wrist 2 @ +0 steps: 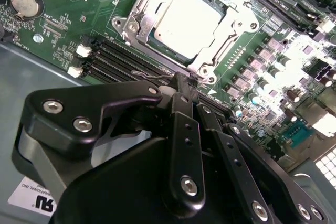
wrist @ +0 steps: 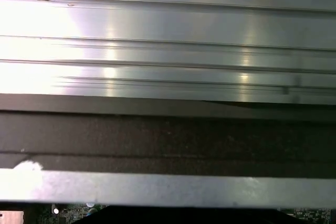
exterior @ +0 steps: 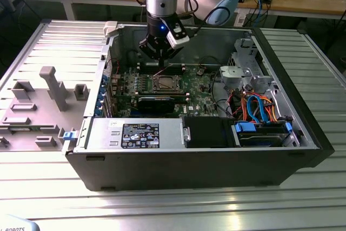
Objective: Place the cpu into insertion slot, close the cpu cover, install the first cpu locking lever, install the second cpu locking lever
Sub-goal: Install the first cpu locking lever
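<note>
Your cpu [wrist 2: 191, 17] sits in slot [wrist 2: 137, 34], cover [wrist 2: 226, 30] down, frame center-top. Pincer [wrist 2: 181, 80] clenched, empty, just below at lever [wrist 2: 152, 75].

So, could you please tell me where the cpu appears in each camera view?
Exterior view: the cpu sits in the socket mid-motherboard, just below the hand.
Second wrist view: cpu lies beyond the hand.
First wrist view: not in it.
Shared landmark: the green motherboard.
</note>
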Action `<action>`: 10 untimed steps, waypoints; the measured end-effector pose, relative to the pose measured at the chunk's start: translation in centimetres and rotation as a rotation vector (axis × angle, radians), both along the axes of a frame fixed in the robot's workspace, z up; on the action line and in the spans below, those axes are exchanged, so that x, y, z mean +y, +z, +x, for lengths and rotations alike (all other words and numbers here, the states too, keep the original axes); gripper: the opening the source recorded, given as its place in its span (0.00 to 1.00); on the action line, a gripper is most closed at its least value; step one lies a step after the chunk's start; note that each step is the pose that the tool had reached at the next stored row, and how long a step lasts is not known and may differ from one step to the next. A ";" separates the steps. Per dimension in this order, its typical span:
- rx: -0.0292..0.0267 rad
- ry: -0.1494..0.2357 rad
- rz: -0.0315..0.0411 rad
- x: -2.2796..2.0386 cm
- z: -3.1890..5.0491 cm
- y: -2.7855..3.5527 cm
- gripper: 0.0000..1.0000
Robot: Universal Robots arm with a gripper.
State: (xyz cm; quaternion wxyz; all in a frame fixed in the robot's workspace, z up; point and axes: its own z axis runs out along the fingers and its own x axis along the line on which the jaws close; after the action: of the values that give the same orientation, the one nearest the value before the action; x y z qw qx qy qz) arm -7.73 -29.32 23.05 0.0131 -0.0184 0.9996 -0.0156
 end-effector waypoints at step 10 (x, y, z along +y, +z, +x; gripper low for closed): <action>0.0000 0.000 -0.0008 0.33 0.54 -0.35 0.11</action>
State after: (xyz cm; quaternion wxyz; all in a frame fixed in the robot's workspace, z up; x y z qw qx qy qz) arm -7.19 -29.00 22.70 0.0131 -0.0184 0.9996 -0.0160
